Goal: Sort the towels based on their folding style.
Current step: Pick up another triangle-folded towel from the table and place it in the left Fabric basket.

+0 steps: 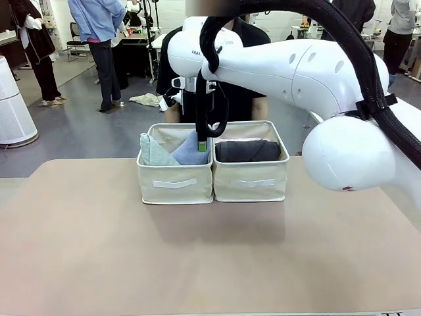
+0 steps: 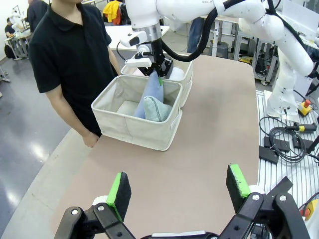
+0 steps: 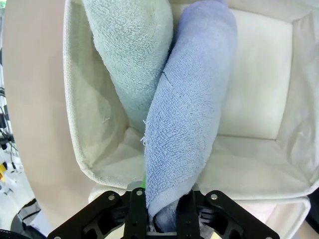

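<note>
On the tan table (image 1: 197,257) we found sorting nearly done: our right gripper's (image 3: 162,211) fingers clamped the periwinkle cone (image 3: 192,114) inside the left bin (image 1: 174,183) beside the grey-green cone (image 3: 134,55), rolled dark grey towel (image 1: 248,151) binned rightward, left gripper (image 2: 179,191) gaping, empty.

1. The periwinkle towel (image 3: 189,124) between my right fingers is rough, looped terry cloth.
2. The grey-green towel (image 3: 132,55) is fuzzy terry too.
3. The cream bin (image 3: 259,89) is matt woven fabric.
4. My arm shells (image 1: 296,72) are glossy white plastic.
</note>
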Robot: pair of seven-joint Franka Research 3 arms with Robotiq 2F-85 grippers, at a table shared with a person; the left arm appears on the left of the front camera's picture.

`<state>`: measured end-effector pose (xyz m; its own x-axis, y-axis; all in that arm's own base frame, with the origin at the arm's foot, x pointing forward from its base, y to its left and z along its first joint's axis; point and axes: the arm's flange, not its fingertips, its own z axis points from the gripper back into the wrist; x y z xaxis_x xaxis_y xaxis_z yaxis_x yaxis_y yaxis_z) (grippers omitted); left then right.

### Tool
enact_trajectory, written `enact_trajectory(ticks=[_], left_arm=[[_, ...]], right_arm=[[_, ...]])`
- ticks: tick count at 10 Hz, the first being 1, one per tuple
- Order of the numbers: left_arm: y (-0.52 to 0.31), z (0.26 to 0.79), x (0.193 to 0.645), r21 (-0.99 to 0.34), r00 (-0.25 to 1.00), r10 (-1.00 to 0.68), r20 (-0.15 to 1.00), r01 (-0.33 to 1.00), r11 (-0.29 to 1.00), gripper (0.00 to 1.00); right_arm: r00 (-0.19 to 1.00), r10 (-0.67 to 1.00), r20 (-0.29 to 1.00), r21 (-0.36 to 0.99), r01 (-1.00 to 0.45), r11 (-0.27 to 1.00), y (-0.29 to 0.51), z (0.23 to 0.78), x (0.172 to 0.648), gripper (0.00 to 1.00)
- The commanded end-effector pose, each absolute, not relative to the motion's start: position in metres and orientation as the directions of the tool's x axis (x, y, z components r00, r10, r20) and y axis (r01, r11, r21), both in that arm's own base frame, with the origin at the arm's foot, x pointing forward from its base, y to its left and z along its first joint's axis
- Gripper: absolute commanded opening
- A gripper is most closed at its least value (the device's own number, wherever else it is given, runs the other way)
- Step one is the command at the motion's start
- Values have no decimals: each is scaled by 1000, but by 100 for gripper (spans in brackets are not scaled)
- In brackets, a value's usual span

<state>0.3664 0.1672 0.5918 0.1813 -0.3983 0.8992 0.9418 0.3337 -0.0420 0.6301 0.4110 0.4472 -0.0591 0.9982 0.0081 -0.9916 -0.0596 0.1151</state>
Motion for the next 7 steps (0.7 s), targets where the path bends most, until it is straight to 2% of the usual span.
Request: enact_trajectory(ticks=[1, 2, 3, 4, 5, 6, 7], left_arm=[[168, 593, 366, -29, 162, -382, 910, 943, 331, 100], [168, 593, 366, -29, 162, -382, 910, 943, 331, 100], [168, 593, 366, -29, 162, -382, 910, 943, 331, 100], [168, 593, 366, -29, 162, -382, 910, 943, 331, 100], [168, 593, 366, -29, 162, -382, 910, 943, 331, 100], [168, 593, 366, -29, 162, -382, 910, 943, 331, 100], [168, 593, 366, -29, 162, -382, 910, 943, 331, 100]], right_arm=[[-95, 995, 40, 112, -989, -99, 415, 456, 635, 36], [-95, 995, 41, 109, -989, -98, 414, 459, 634, 42], [-94, 995, 39, 108, -989, -98, 414, 460, 634, 56], [-93, 995, 39, 108, -989, -97, 414, 460, 634, 62], [-95, 995, 38, 107, -989, -99, 414, 461, 634, 76], [-93, 995, 39, 106, -990, -97, 413, 462, 634, 82], [-93, 995, 39, 106, -990, -96, 413, 462, 634, 96]])
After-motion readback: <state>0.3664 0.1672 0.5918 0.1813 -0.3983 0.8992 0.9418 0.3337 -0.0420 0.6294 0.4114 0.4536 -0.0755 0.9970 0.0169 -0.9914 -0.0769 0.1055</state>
